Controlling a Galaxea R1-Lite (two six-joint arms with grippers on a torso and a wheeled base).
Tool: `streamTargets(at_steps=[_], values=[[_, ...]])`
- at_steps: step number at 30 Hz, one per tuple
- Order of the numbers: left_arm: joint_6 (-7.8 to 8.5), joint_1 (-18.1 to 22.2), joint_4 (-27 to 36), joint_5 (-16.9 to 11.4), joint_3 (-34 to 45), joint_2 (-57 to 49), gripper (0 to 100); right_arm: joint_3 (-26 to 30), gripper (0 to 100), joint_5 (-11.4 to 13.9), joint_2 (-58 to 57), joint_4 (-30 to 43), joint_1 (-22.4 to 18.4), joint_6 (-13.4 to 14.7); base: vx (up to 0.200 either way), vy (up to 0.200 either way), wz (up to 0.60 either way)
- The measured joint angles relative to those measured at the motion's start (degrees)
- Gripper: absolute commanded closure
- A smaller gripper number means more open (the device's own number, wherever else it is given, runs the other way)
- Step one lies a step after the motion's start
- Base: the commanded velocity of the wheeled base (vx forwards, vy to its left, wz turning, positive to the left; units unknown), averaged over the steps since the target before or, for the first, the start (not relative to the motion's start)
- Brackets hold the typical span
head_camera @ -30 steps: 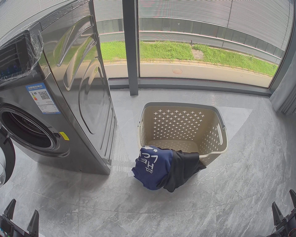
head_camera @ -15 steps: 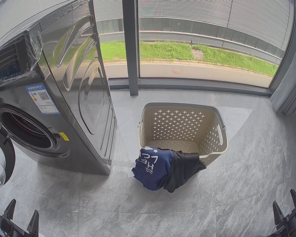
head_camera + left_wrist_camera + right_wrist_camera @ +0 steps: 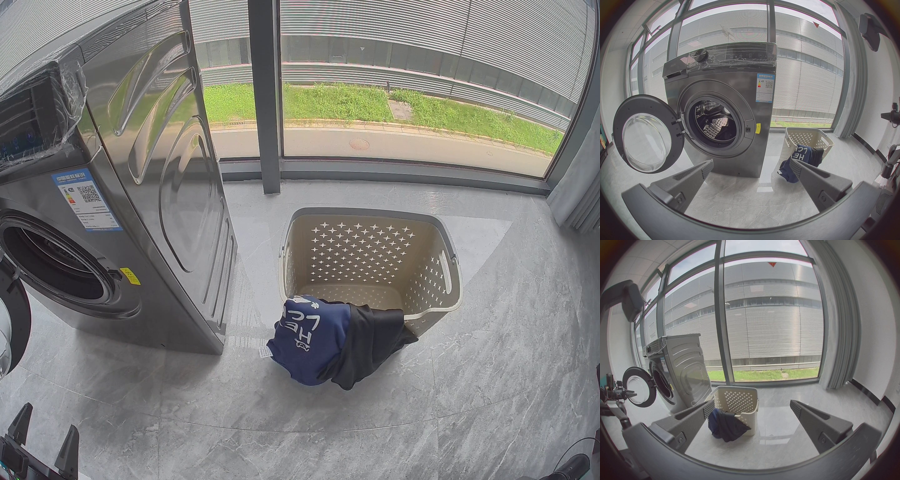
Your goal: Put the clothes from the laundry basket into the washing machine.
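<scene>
The clothes [image 3: 331,340] drape over the 7 o'clock rim of the laundry basket [image 3: 369,214], easy for you to pinch. At its 10 o'clock, the washing machine [image 3: 156,187] holds its door [image 3: 647,134] open to receive them. Your left end effector [image 3: 49,420] and right end effector [image 3: 751,403] are spread and empty.

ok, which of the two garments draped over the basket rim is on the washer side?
The blue one with white print; it hangs over the basket rim on the side toward the washer. The black one lies beside it, farther from the washer.

A grey marble floor [image 3: 312,431] meets the tall window [image 3: 406,75]. A curtain [image 3: 580,187] hangs beside the window, with grass [image 3: 350,103] beyond it.
</scene>
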Motion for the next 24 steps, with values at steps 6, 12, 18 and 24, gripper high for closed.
streamTargets(at_steps=[6,12,18,24], values=[[0.02,0.0,0.0,0.0,0.0,0.0,0,-3.3,0,4.4,12.7,-1.9,0.5,1.8,0.0,0.0,0.0],[0.02,0.0,0.0,0.0,0.0,0.0,0,-5.5,0,8.6,25.8,-3.7,1.2,2.8,0.0,0.0,0.0],[0.05,0.0,0.0,0.0,0.0,0.0,0,-6.7,0,9.7,37.4,-4.4,3.4,3.6,0.0,0.0,0.0],[0.0,0.0,0.0,0.0,0.0,0.0,0,-8.4,0,8.0,47.8,-4.9,8.0,8.8,0.0,0.0,0.0]])
